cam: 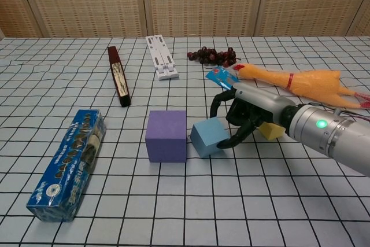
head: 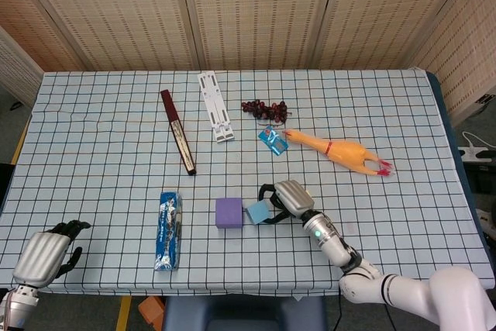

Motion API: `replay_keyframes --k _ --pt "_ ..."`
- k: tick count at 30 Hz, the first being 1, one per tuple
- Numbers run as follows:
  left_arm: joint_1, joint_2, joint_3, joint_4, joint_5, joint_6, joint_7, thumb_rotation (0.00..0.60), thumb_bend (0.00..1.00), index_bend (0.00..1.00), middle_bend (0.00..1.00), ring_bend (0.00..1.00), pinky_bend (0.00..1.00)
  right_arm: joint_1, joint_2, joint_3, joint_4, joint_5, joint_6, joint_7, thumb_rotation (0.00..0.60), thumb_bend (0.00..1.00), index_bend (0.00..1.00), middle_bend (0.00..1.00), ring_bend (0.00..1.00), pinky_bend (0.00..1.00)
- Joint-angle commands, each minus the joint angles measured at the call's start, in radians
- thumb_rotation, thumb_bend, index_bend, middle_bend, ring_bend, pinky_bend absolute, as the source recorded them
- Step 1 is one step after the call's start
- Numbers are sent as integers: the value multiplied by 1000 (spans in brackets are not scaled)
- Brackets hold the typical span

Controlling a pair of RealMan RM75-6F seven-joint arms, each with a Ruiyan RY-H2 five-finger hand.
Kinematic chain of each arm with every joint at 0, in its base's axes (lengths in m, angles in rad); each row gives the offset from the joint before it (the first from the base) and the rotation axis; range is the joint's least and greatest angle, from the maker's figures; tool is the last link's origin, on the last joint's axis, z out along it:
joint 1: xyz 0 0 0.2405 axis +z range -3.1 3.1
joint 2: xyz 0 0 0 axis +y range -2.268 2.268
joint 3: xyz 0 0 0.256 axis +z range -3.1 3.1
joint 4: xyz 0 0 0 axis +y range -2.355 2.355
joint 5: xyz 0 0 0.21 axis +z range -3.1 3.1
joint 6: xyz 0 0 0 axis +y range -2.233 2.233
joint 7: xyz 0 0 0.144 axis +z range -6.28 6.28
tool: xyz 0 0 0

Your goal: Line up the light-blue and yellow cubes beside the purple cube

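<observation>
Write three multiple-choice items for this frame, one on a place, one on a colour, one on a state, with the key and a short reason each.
1. Where is the light-blue cube?
A. Right beside the purple cube
B. On top of the blue box
C. Next to the grapes

2. What colour is the cube partly hidden behind the right hand?
A. Red
B. Yellow
C. Green

3. What is the left hand doing?
A. Gripping the blue box
B. Pressing on the purple cube
C. Holding nothing, at the table's near edge

Key: 1 A, the chest view shows it close against the purple cube's side. 2 B, the yellow cube peeks out past the right hand. 3 C, the head view shows it apart from every object.
</observation>
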Motion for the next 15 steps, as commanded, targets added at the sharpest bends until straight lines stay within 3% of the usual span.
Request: replay_keyframes --k 1,15 --pt "0 0 0 0 1 0 0 600 468 303 313 358 652 3 -7 2 8 2 -3 7 600 0 614 945 864 1000" --pt "-2 -1 3 -2 3 -5 0 600 468 303 313 359 652 12 -40 14 52 9 -10 44 600 0 629 947 866 1000"
